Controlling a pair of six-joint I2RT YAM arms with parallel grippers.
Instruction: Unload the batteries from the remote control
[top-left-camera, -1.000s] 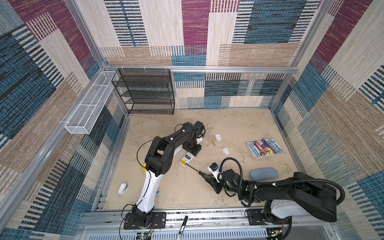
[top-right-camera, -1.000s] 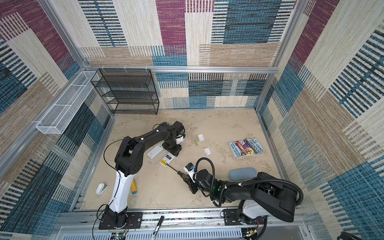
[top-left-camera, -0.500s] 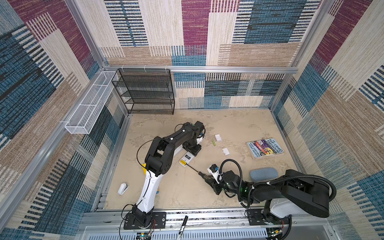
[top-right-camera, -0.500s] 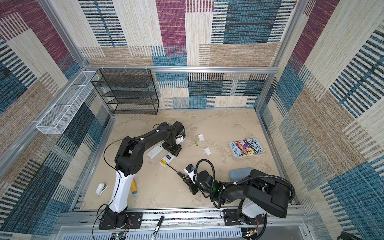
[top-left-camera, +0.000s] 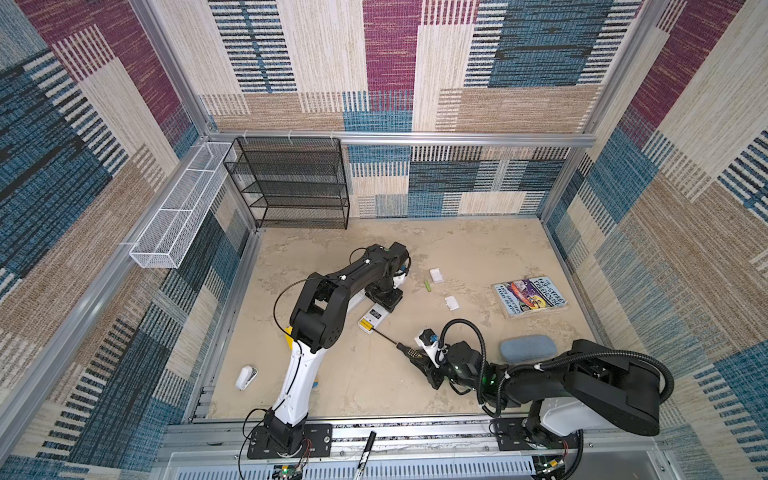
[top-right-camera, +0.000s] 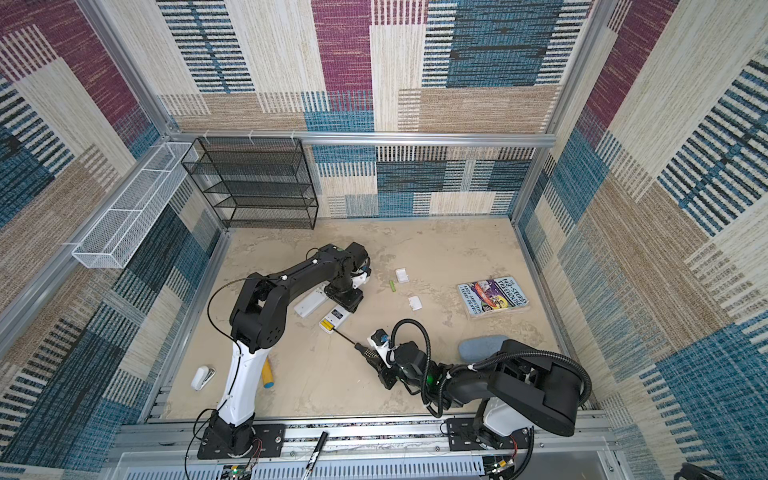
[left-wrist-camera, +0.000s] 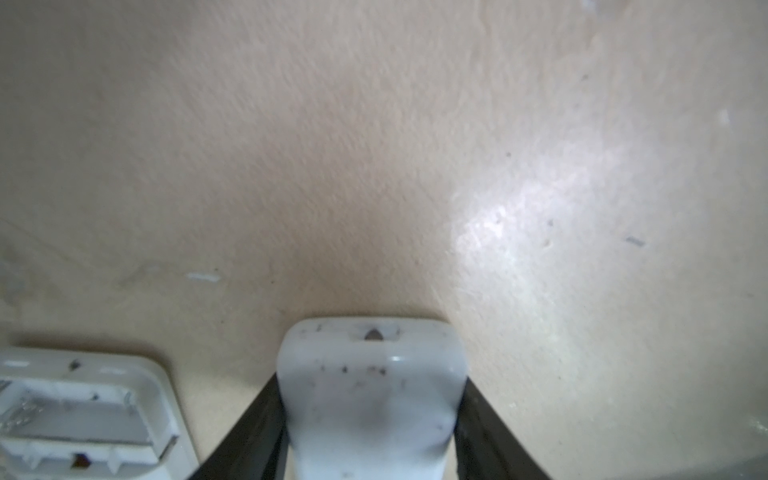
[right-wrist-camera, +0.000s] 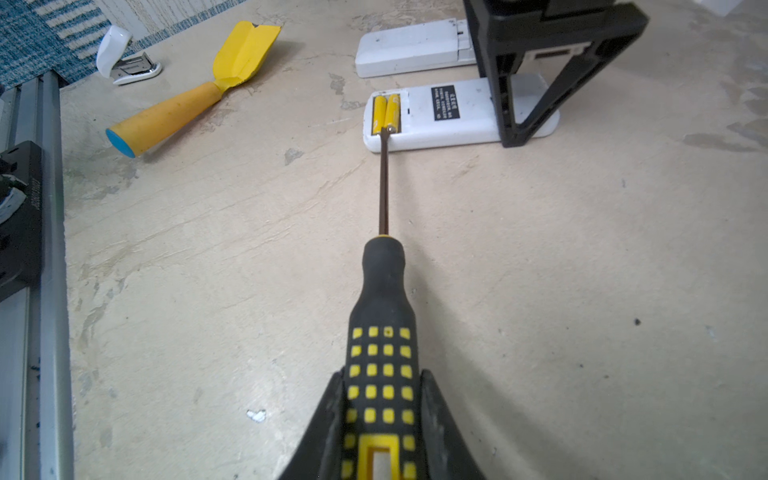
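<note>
Batteries first: two yellow batteries (right-wrist-camera: 385, 113) lie side by side in the open bay of the remote control (right-wrist-camera: 457, 120), at the end facing your right arm. The screwdriver (right-wrist-camera: 382, 291) tip rests at the near end of one cell, against the bay's edge.

Over the last second nothing has changed at that working end. The tip is at the same spot, neither cell has lifted, and both grips are as they were. Only the rear links of your right arm have drawn in a little toward its base. I read that as you setting the angle for a pry, not the pry itself, so both of these cells still have to come out.

Your right gripper (right-wrist-camera: 382, 395) is pinched on the screwdriver's handle. Your left gripper (left-wrist-camera: 372, 386) is clamped across the remote control's far end, pinning it to the table.

Just beside it lies a second remote (left-wrist-camera: 79, 411) with its bay empty. One green battery (top-left-camera: 427, 286) lies loose on the table, well apart from both remotes, between two white battery covers (top-left-camera: 436, 275). I cannot find the other green one.
</note>
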